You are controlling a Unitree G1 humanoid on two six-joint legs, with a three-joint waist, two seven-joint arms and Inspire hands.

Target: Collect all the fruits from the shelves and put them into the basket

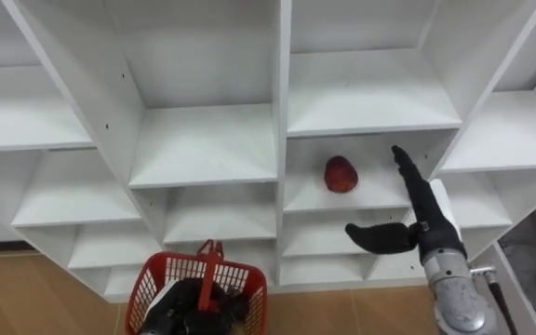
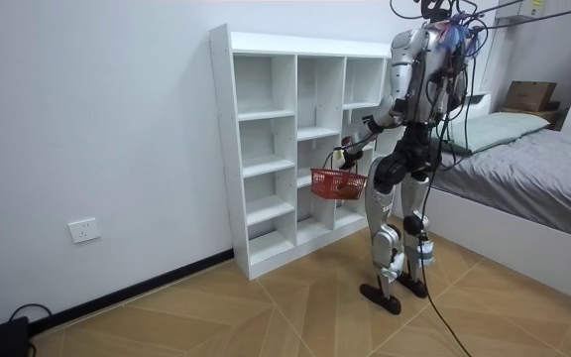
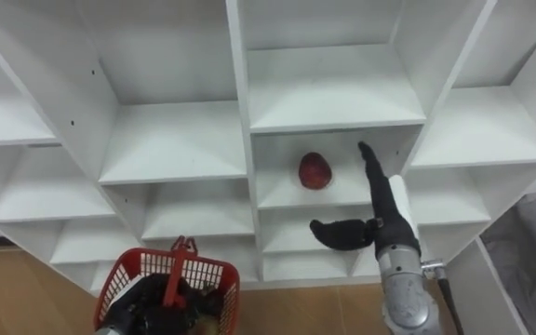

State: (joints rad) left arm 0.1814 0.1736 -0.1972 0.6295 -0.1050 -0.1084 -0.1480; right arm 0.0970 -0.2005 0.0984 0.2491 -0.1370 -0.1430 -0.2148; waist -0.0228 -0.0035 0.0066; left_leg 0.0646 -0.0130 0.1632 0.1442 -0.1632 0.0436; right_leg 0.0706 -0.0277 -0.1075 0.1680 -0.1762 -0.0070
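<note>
In the closet (image 1: 203, 140) bay right of the middle upright (image 1: 282, 93): fruit (image 1: 341, 174) lying untouched | right hand (image 1: 421, 216) held spread, fingers (image 1: 404, 167) straight, just beside it | left hand (image 1: 192, 302) seemingly curled round basket (image 1: 147, 279) handle | risk: fruit could be knocked rearward by straight fingers and rolled beyond reach; wrist is crowded by the bay's side wall (image 1: 491, 84).

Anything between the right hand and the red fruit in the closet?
Nothing. In both eye views only a bare stretch of white shelf separates the open right hand from the red fruit.
</note>
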